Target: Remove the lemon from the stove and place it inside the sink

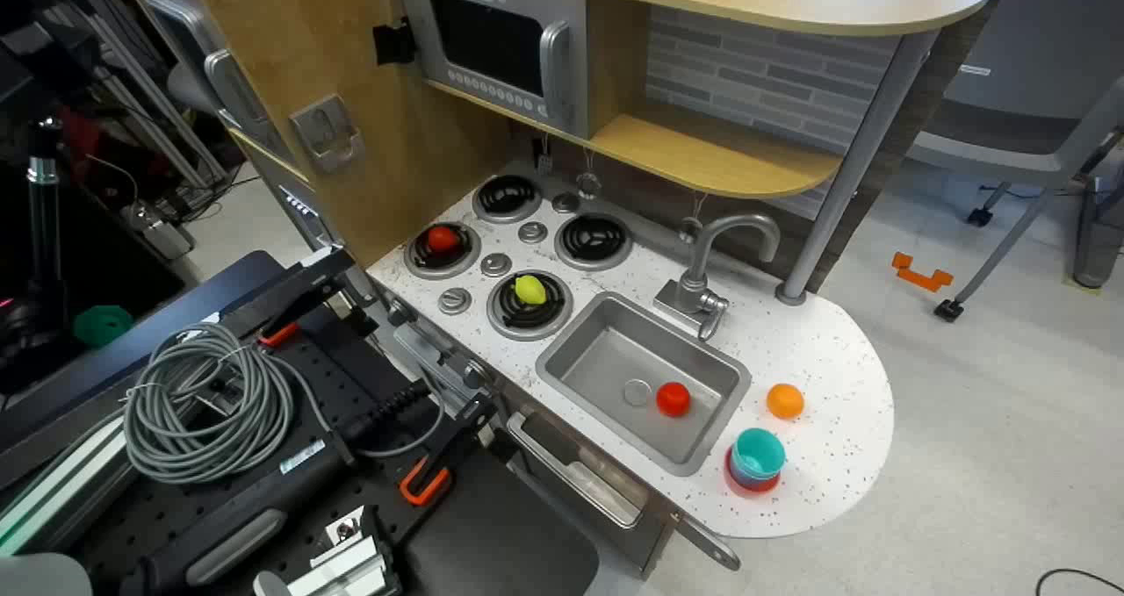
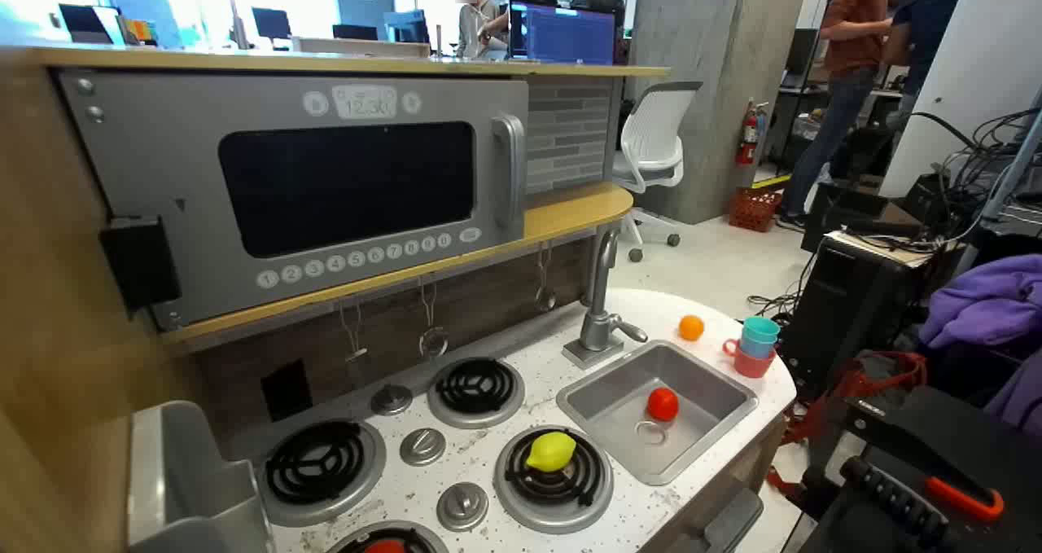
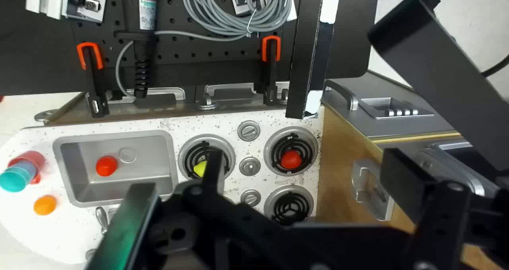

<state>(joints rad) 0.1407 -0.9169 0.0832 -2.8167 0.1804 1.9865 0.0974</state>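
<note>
The yellow lemon lies on a black coil burner beside the sink in both exterior views, lemon (image 1: 529, 290) and lemon (image 2: 551, 452). In the wrist view the lemon (image 3: 199, 168) is partly hidden behind one gripper finger. The grey sink (image 1: 606, 356) is set in the white counter; it also shows as the sink (image 2: 692, 441) and the sink (image 3: 145, 160). A red ball (image 1: 673, 399) lies in the sink. My gripper (image 3: 308, 168) is open, its two fingers wide apart with nothing between them, high above the stove. The gripper is at the top-left edge of the first exterior view and out of view in the second.
A red round thing (image 1: 442, 239) sits on another burner. The faucet (image 1: 702, 271) rises behind the sink. An orange (image 1: 784, 400) and stacked cups (image 1: 756, 457) stand on the counter's rounded end. A microwave (image 1: 500, 39) and shelf overhang the back; a wooden side panel (image 1: 351, 96) borders the stove.
</note>
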